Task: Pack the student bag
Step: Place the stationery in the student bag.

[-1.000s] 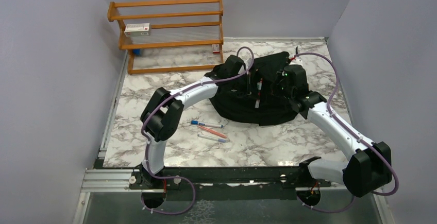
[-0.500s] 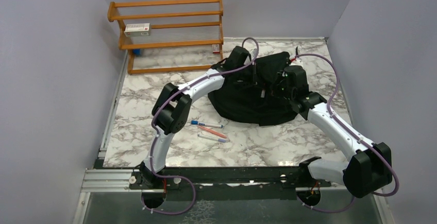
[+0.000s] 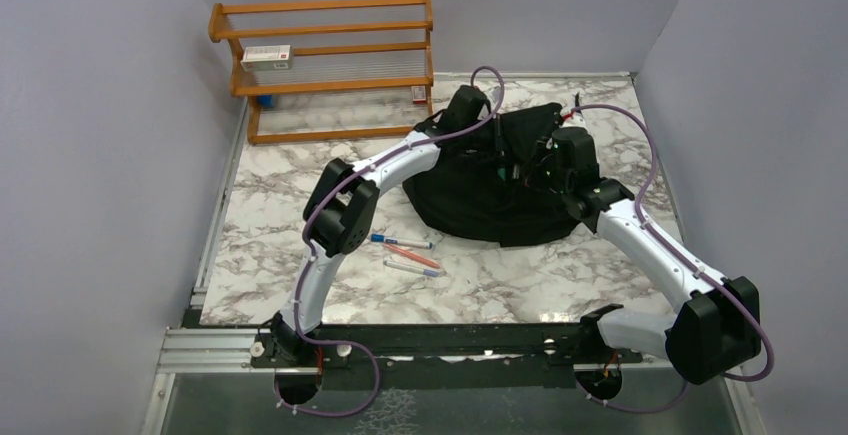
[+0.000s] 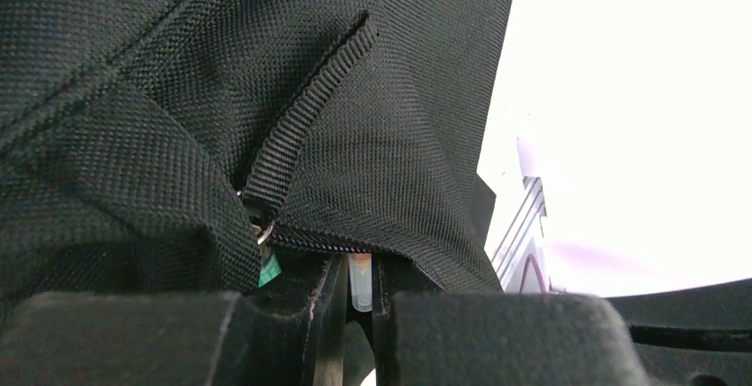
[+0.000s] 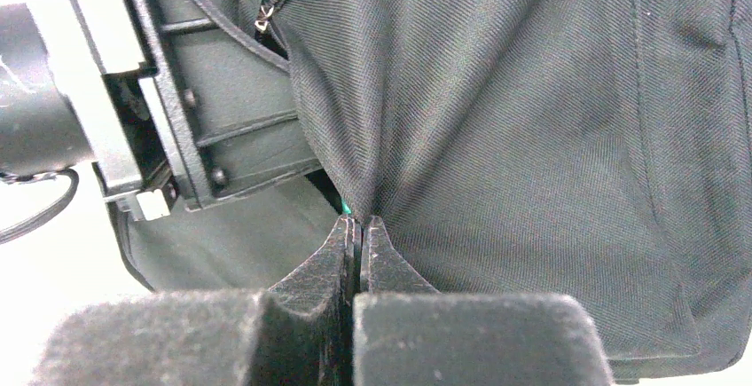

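The student bag point(image 3: 470, 200), a black fabric backpack, lies at the centre right of the marble table. My left gripper point(image 3: 497, 147) is over its top, shut on a pen point(image 4: 360, 281) with a clear barrel and orange end. The pen's tip goes under the zipper edge of the bag point(image 4: 177, 93), beside a metal zipper ring point(image 4: 262, 232). My right gripper point(image 3: 527, 167) is shut on a fold of the bag's fabric point(image 5: 532, 137) and pinches it up at the fingertips point(image 5: 357, 229). The left gripper's body point(image 5: 133, 111) shows beside it.
Three pens point(image 3: 400, 241) point(image 3: 412, 255) point(image 3: 414, 269) lie on the table left of the bag. A wooden rack point(image 3: 330, 65) stands at the back left with a white box point(image 3: 266, 54) on it. Grey walls close in both sides.
My left arm has stretched farther back and to the right, carrying the pen from above the bag to its zipper opening. My right gripper has held the fabric and barely moved.
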